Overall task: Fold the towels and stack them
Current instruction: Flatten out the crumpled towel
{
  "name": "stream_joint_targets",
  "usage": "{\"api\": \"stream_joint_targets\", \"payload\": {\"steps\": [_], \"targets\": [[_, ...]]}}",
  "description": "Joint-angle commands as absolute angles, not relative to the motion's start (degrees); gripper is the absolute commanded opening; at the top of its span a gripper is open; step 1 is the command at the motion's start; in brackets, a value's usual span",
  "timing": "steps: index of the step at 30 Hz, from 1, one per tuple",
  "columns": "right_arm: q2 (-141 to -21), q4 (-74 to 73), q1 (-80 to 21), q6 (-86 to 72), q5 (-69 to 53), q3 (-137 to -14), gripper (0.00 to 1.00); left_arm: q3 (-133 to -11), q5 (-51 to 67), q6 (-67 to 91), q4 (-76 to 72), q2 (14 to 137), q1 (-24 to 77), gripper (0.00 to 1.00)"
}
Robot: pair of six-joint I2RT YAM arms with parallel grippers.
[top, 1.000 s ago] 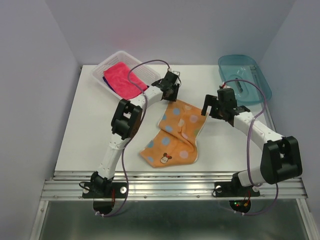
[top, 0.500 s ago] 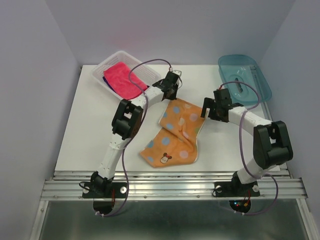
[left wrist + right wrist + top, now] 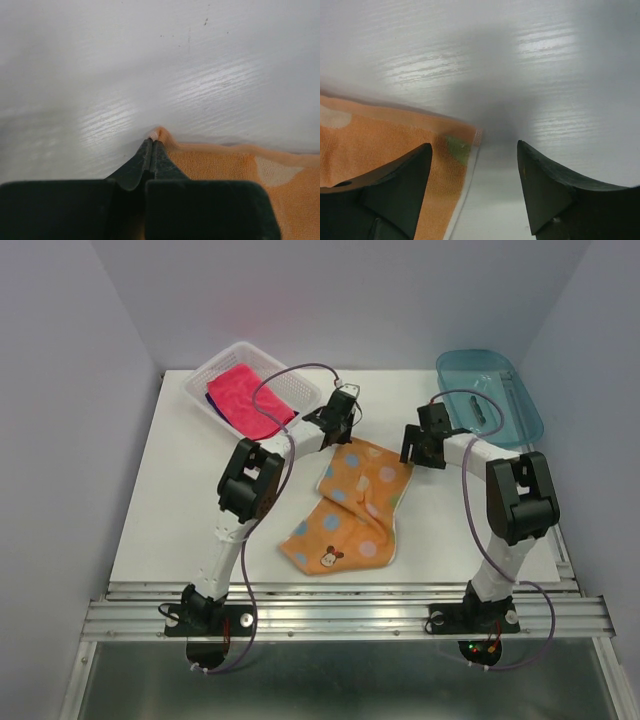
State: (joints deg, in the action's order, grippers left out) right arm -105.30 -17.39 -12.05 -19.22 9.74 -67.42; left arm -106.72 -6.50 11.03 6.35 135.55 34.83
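Note:
The orange towel (image 3: 355, 505) with pastel spots and a cartoon print lies crumpled and partly folded mid-table. My left gripper (image 3: 341, 436) is shut on its far left corner, as the left wrist view shows at the fingertips (image 3: 152, 143) and the orange towel (image 3: 225, 165). My right gripper (image 3: 411, 452) is open at the far right corner; in the right wrist view the orange towel (image 3: 385, 145) lies under one finger and the gripper (image 3: 474, 146) straddles the corner. The pink-red towel (image 3: 245, 400) lies in the basket over the dark purple towel (image 3: 211, 399).
A white slatted basket (image 3: 290, 390) stands at the back left. A teal tray (image 3: 505, 390) stands at the back right, close behind the right arm. Side walls bound the table on both sides.
The right arm's elbow has swung up and back, and its gripper has shifted slightly away from me by the towel's far right corner. The left gripper and the towel have hardly moved.

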Motion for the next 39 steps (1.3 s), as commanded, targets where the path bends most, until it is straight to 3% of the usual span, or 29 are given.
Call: {"api": "stream_joint_targets", "payload": {"steps": [1,4,10,15,19,25,31,39], "targets": [[-107.2,-15.6,-11.9,-18.4,11.3,-71.0,0.72,-104.2,-7.8,11.3,7.5,132.3,35.0,0.0],[-108.4,-15.9,-11.9,-18.7,10.8,-70.4,0.52,-103.9,-8.8,11.4,6.8,131.7,34.9,0.0],[-108.8,-14.9,-11.9,-19.0,9.1,-68.2,0.33,-103.4,-8.8,11.2,6.2,130.8,35.0,0.0],[-109.1,-15.3,-11.8,-15.3,6.8,-70.5,0.01,-101.3,-8.1,10.7,3.6,127.4,35.0,0.0],[-104.9,-14.9,-12.0,-12.5,5.9,-72.4,0.01,-97.7,-11.1,11.2,1.3,121.0,36.0,0.0],[-92.8,-15.9,-13.4,-9.8,2.7,-71.7,0.01,-82.6,-17.1,11.7,-7.2,105.2,38.5,0.0],[-80.1,-16.7,-14.9,-8.3,-2.0,-70.8,0.01,-77.5,-22.1,11.6,-9.8,93.4,42.5,0.0],[-71.1,-22.8,-15.1,-6.2,-12.0,-83.0,0.01,-78.0,-29.1,9.8,-11.3,78.9,48.8,0.0]]}}
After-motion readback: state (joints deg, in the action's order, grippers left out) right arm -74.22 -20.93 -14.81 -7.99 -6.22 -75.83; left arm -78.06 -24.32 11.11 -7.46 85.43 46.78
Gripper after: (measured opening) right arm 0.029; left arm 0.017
